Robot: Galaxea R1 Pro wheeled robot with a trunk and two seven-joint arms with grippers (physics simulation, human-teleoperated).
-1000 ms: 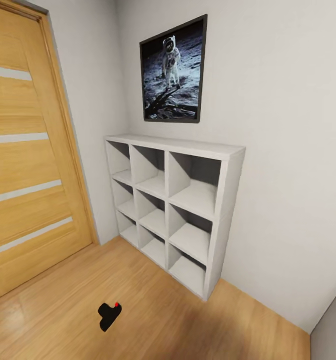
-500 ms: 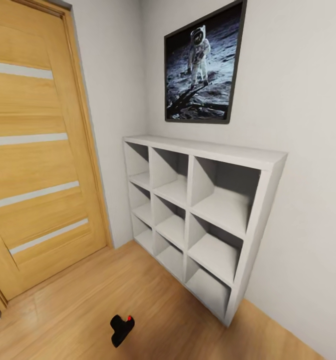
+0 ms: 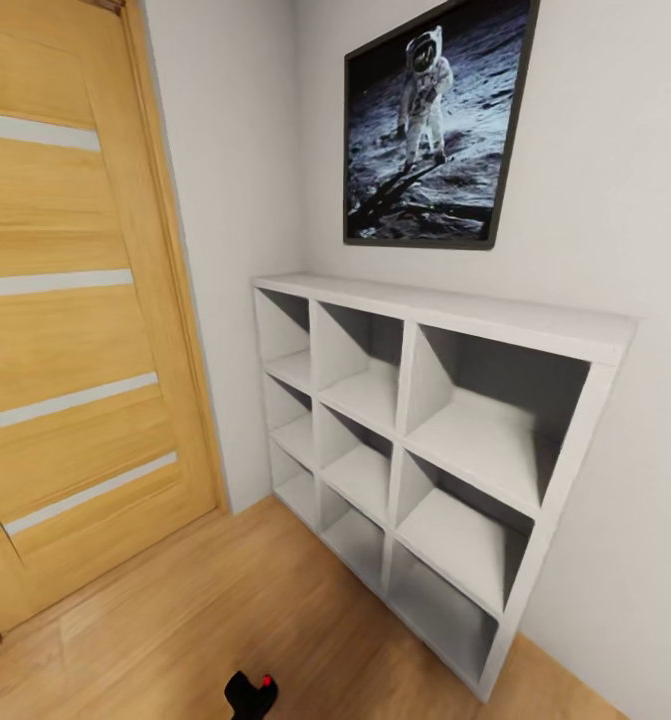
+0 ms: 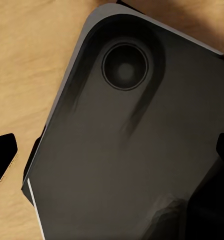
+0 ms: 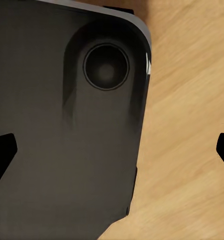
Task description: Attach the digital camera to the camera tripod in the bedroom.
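i see the small black boxy digital camera with its red dot (image 3: 252,693) on the near plank floor (image 3: 175,620), left of the white cube shelves (image 3: 425,440); both grippers look spread, probably, and i risk rolling over it.

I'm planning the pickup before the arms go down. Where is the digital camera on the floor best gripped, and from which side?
Judging from the head view, the digital camera lies on the wood floor in front of the white cube shelves, partly cut off by the frame's bottom edge. Probably come from straight above and pinch its boxy body across the narrower width, away from the red dot. Its exact pose is too small to confirm.
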